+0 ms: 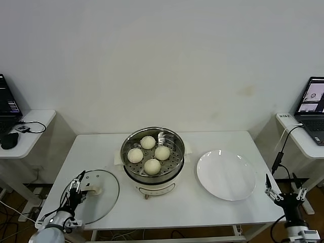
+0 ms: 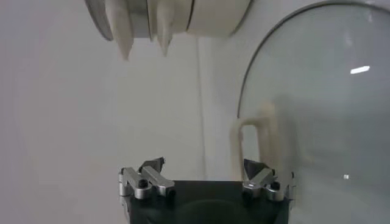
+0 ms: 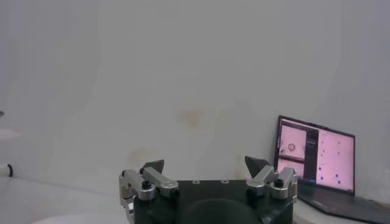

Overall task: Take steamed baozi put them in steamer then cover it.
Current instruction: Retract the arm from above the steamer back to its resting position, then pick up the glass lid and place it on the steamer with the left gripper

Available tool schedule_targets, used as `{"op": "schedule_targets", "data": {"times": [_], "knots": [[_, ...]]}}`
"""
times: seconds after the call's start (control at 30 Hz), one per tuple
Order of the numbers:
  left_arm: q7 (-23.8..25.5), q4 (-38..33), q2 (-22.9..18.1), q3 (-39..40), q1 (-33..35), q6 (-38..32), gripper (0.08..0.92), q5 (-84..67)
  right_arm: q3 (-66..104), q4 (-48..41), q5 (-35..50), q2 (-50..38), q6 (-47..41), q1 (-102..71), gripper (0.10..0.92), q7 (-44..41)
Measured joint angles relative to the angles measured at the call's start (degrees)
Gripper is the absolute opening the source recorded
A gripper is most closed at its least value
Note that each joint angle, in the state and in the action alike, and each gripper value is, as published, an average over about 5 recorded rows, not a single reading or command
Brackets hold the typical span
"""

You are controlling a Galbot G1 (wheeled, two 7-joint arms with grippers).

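Note:
The steel steamer (image 1: 157, 189) stands uncovered at the table's middle. Several cream-white steamed baozi (image 1: 152, 166) sit inside on its perforated floor. The round glass lid (image 1: 101, 195) with a cream handle (image 1: 94, 191) lies flat at the front left. My left gripper (image 1: 77, 185) is open just left of that handle, and nothing is between its fingers. In the left wrist view the handle (image 2: 256, 137) stands close ahead of the left gripper (image 2: 203, 165), toward one finger's side. My right gripper (image 1: 283, 191) hangs open and empty off the table's right front edge.
An empty white plate (image 1: 226, 174) lies right of the steamer. Side desks carry laptops, one at the far left (image 1: 7, 104) and one at the far right (image 1: 314, 106), with cables hanging near the right arm. The white wall stands behind the table.

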Motion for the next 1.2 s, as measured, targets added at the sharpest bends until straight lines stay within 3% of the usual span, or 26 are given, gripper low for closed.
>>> {"op": "schedule_targets", "data": {"times": [0.2, 0.87, 0.97, 1.2], "knots": [[-0.17, 2.11, -0.24, 0.32, -1.39, 0.06, 0.772, -0.13, -0.41, -0.20, -0.31, 0.11, 0.10, -0.05, 0.823, -0.21], [-1.41, 1.34, 0.27, -1.01, -0.46, 0.66, 0.201, -2.86, -1.13, -0.23, -0.28, -0.02, 0.22, 0.28, 0.823, -0.40], [-1.30, -0.21, 0.71, -1.65, 0.19, 1.12, 0.160, -3.56, -1.33, -0.35, -0.23, -0.14, 0.29, 0.30, 0.823, -0.49], [0.14, -5.47, 2.37, -3.74, 1.43, 3.21, 0.156, -5.67, -1.88, -0.65, 0.24, -0.66, 0.04, 0.52, 0.823, -0.72]]}}
